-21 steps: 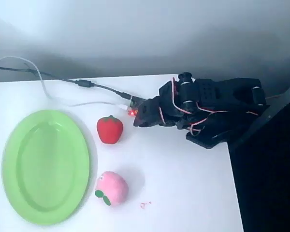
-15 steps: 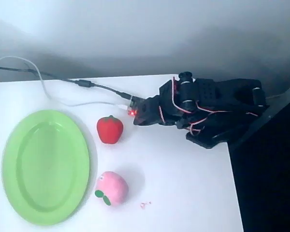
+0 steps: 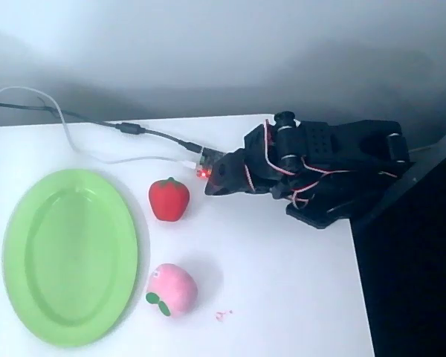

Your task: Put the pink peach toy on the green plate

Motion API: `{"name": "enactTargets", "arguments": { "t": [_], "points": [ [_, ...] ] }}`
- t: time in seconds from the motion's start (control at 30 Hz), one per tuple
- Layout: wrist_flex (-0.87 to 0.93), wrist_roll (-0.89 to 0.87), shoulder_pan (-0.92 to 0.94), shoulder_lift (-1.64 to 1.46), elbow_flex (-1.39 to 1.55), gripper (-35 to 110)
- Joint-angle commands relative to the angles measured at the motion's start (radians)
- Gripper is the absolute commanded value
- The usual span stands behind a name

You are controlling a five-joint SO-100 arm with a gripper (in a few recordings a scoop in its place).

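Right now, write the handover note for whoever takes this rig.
Gripper: folded low by the arm's base at the table's right side, holding nothing; the overhead view does not show whether it is open or shut.
Peach: on the table, just right of the plate's lower rim, close to it and not on it.
Plate: bare, at the left.
Strawberry: on the table between gripper and plate; leave it.
Done: nothing yet.
Left: reach past the strawberry, grasp the peach, set it on the plate.

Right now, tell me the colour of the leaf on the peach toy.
Dark green, on the pink peach toy, seen best in the overhead view.
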State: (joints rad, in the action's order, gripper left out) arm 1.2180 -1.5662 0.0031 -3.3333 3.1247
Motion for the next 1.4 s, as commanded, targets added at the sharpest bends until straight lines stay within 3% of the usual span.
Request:
{"name": "enactTargets", "arguments": {
  "t": [0.0,0.17,0.43,0.63,0.87,1.03,1.2,1.37],
  "points": [
    [-0.031,-0.091,-0.046,0.115,-0.179,0],
    [-0.080,-0.319,-0.325,0.422,-0.520,0],
    [-0.196,-0.482,-0.661,0.914,-0.907,2],
    [-0.422,-0.488,-0.689,1.190,-1.020,19],
    [-0.423,-0.442,-0.687,1.404,-1.184,37],
    [-0.477,-0.442,-0.693,1.520,-1.193,38],
    [-0.641,-0.448,-0.690,1.651,-1.167,33],
    [-0.646,-0.460,-0.690,1.795,-1.258,12]
  ]
}}
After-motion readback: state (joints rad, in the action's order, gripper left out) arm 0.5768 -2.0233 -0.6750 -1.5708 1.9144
